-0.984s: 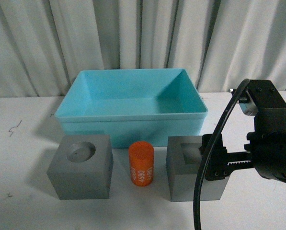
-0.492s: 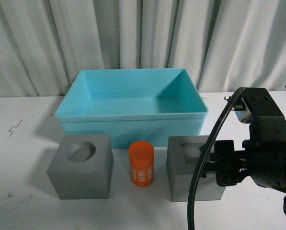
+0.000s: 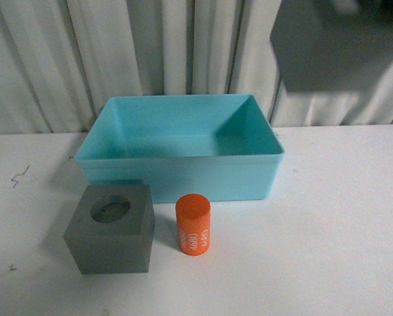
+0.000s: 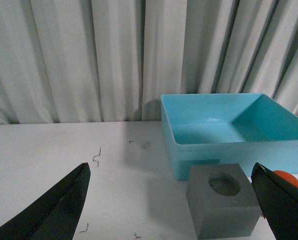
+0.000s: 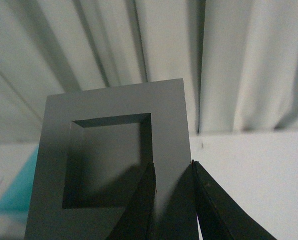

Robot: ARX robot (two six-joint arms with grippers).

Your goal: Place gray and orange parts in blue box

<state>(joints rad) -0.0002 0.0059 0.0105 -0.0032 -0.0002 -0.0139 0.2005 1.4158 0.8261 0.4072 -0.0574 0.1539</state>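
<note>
Right gripper [image 5: 172, 169] narrow, pinched on one wall of the square-recess gray cube [image 5: 109, 160]: one finger inside the recess, the other on the outer face. Cube held high, seen in the front view as a blurred gray mass above and right of the blue box [image 3: 180, 158], clear of its rim. Step in hand, by my reading: carry and drop in. Advice: bring it left over the open middle of the box, lower before letting go, since a one-wall pinch may let the block swing or slip. Recess faces the wrist camera; a cube, so no long axis to speak of. Left gripper [image 4: 171, 172] spread wide, holding nothing. On the table [image 3: 341, 217] in front of the box: round-recess gray cube [image 3: 110, 230], recess up; beside it, not touching, orange cylinder [image 3: 193, 225] upright, long axis vertical.
</note>
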